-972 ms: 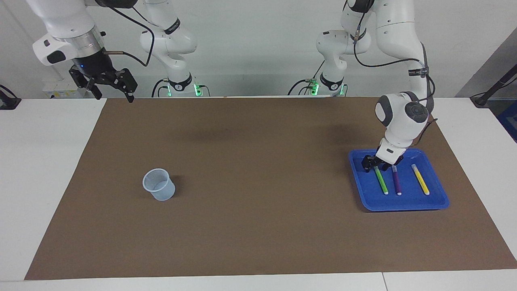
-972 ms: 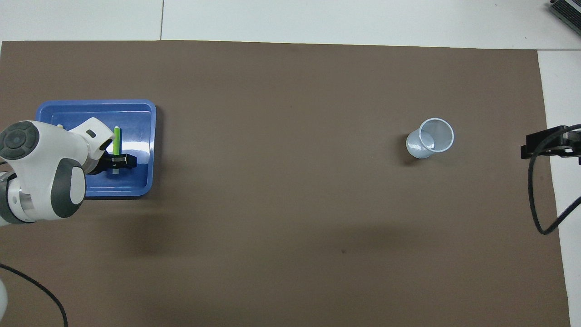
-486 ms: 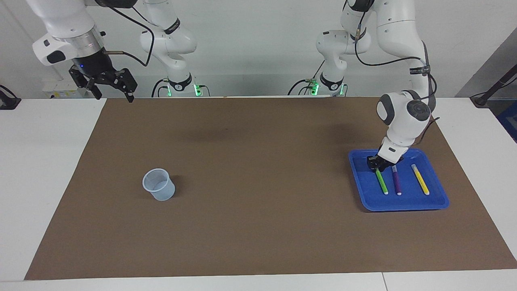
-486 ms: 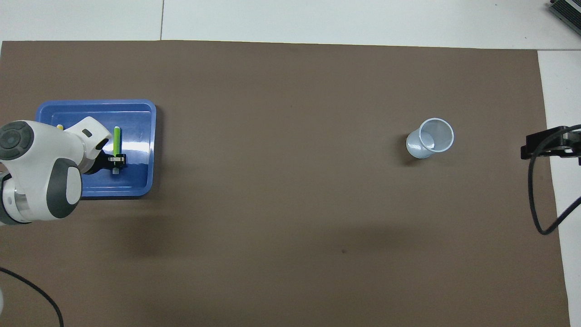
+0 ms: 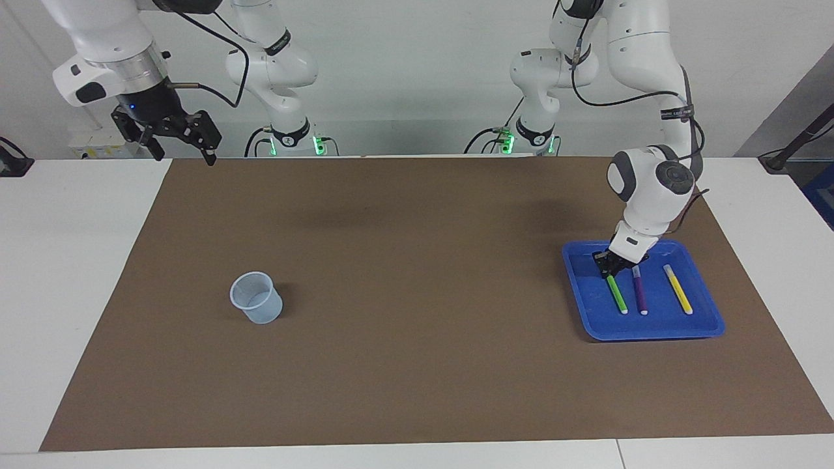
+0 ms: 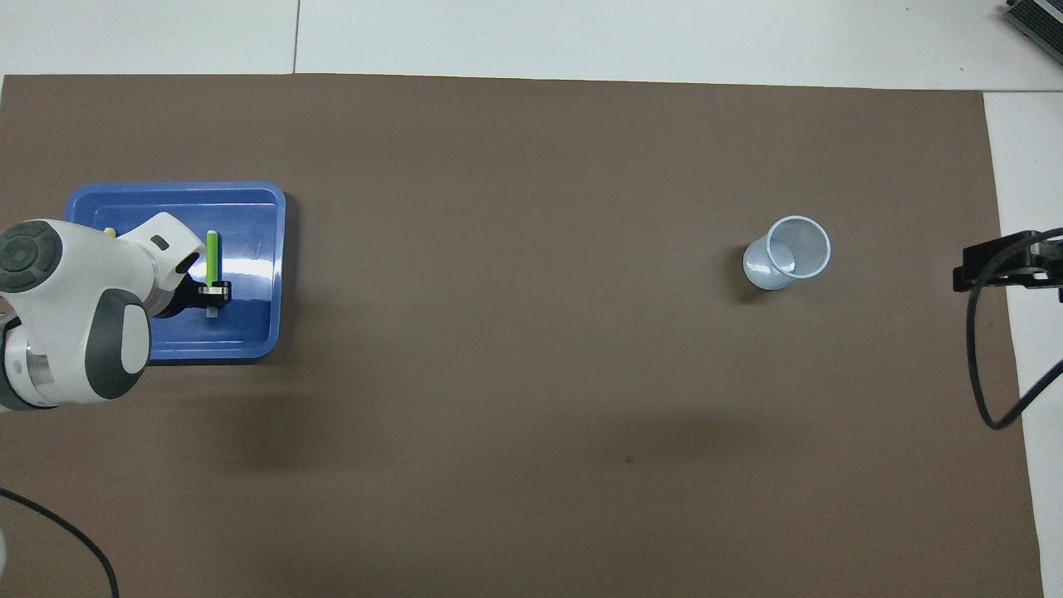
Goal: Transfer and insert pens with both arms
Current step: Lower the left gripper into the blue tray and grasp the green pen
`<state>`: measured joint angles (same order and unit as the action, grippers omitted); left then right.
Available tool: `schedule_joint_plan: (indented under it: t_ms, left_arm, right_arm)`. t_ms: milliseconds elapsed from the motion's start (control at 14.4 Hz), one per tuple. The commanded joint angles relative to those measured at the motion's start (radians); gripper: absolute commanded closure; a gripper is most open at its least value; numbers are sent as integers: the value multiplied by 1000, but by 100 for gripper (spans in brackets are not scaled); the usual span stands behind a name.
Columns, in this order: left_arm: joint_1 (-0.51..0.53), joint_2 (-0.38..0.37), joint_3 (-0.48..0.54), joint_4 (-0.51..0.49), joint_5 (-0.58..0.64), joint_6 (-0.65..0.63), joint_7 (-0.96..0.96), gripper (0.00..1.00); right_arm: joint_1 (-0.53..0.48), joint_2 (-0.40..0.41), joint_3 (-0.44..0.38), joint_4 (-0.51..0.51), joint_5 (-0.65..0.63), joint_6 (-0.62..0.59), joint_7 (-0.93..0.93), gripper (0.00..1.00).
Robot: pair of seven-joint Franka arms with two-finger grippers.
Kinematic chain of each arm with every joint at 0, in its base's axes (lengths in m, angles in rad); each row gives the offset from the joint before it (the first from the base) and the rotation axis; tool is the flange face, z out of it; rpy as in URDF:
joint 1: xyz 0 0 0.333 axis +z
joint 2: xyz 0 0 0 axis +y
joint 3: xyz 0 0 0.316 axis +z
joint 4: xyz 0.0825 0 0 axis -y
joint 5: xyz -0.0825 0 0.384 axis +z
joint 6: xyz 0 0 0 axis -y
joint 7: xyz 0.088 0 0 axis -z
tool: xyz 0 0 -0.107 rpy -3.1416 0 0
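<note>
Left tool [image 5: 610, 266]: down inside the blue tray [image 5: 707, 326], pressed together on the robot-side end of the green pen [image 5: 616, 295]; pen lies flat on the tray floor, not yet lifted.

Right tool [image 5: 174, 137]: spread wide, empty, raised over the counter's [image 5: 85, 260] edge at the right arm's end; this arm waits.

Risks, as judged:
- Grip sits at the pen's very end, so the long free length may droop or swing on lifting and slip out.
- A tilted pen would make a handover to the right tool awkward, even with much clear barrel to take.
- Purple pen [image 5: 640, 293] lies just beside the green one; a sideways drag could knock it.
- Cup [image 5: 257, 298] looks light; a pen dropped in at a slant may tip it.

Containers:
- Blue tray, at the left arm's end of the brown mat [image 5: 417, 365]: holds green pen, purple pen and yellow pen [image 5: 677, 289], side by side, white tips pointing away from the robots.
- Cup, pale translucent, upright on the mat toward the right arm's end, well apart from the tray: nothing visible in it.
</note>
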<state>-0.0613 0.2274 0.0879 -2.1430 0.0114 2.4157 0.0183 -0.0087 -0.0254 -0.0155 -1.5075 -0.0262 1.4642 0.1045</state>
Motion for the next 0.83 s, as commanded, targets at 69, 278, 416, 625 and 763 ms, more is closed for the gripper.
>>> schedule_joint_plan:
  t_ms: [69, 278, 416, 625, 763]
  left_arm:
    - [-12, -22, -10, 50, -18, -120, 2, 100]
    - [-18, -57, -13, 109, -46, -251, -3, 100]
    - [-22, -78, -13, 142, -102, -314, -6, 100]
    - [-38, -106, -14, 179, -122, -394, -64, 100]
    - [-61, -125, -26, 193, -142, -424, -131, 100]
  right_arm:
    - [-8, -27, -1, -37, 0, 30, -22, 0]
    - [-8, -27, -1, -37, 0, 30, -17, 0]
    - [-10, -27, -3, -37, 11, 31, -16, 0]
    - [-31, -33, -4, -69, 83, 82, -28, 0]
    - [-45, -33, -4, -98, 153, 139, -26, 0]
